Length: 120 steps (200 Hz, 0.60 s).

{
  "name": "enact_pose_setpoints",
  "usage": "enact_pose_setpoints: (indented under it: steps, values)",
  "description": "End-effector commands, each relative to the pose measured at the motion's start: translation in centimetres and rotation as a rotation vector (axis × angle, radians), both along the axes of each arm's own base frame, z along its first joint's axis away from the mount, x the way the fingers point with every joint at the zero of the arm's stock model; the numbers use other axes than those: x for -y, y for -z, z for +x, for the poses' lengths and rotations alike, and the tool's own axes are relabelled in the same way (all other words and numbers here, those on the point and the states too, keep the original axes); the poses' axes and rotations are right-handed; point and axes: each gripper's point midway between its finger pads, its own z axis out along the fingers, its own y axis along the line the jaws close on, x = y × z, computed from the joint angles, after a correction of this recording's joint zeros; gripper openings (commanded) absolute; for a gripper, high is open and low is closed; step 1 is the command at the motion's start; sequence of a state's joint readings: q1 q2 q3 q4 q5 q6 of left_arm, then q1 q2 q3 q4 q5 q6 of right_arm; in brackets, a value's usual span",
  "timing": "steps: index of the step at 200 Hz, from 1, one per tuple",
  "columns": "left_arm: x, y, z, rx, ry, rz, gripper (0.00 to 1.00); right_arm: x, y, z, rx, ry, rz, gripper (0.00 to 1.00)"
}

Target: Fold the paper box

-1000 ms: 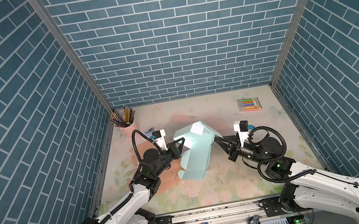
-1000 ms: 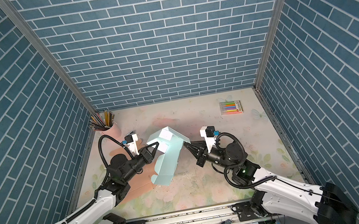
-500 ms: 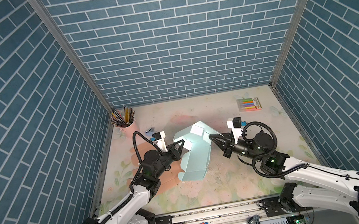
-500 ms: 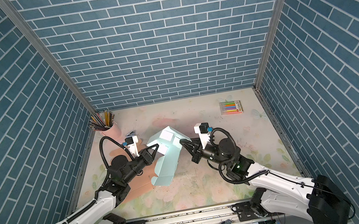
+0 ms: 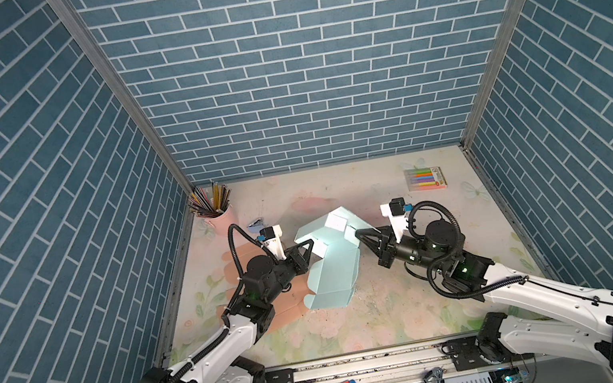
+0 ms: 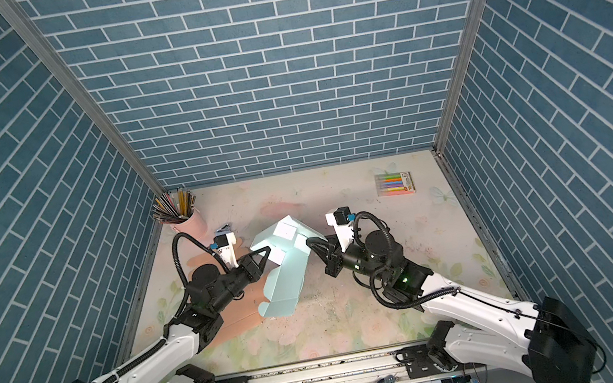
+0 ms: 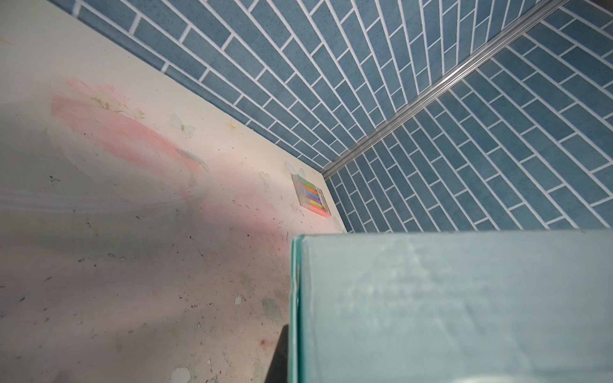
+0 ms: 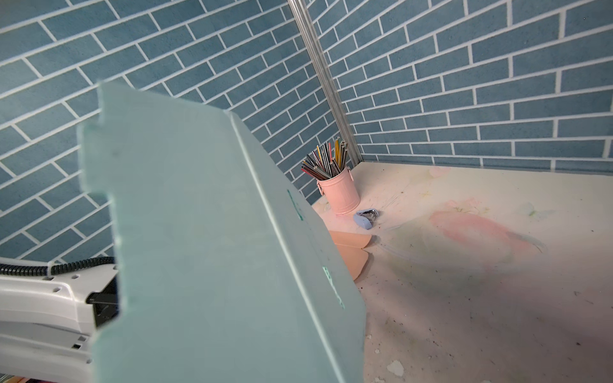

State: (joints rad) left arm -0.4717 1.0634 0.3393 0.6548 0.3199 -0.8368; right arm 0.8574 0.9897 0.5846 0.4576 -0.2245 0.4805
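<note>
At the far left corner of the desk a pink pencil cup is seen, well apart from the work. Nearer the middle, the left claw is clenched, and as far as can be judged a white inner flap of the paper box is pinched by its tips. The box lies between both claws. Its near end hangs down above the desk, while its far part is raised and bent over. Its long axis is directed from the near edge toward the back wall. The card is pale teal outside and white inside, with creases and notched tabs not yet tucked. At its right side the right claw is fully clenched with nothing held, and its tip is set against the raised panel. Both claws are about equally near, so the coming fold is judged to depend on a push from the right toward the left claw. A marker pack lies in the far right corner.
</note>
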Motion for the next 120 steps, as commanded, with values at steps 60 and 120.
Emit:
enact_pose_setpoints:
  steps: [60,120]
  values:
    - [-0.7,0.6,0.5,0.007,0.069,0.065,0.00,2.4,0.1,-4.6,0.110,-0.135,-0.169,0.28]
    - [-0.6,0.7,0.2,0.018,0.107,0.155,0.00,4.4,-3.1,-5.5,0.091,-0.288,-0.068,0.61]
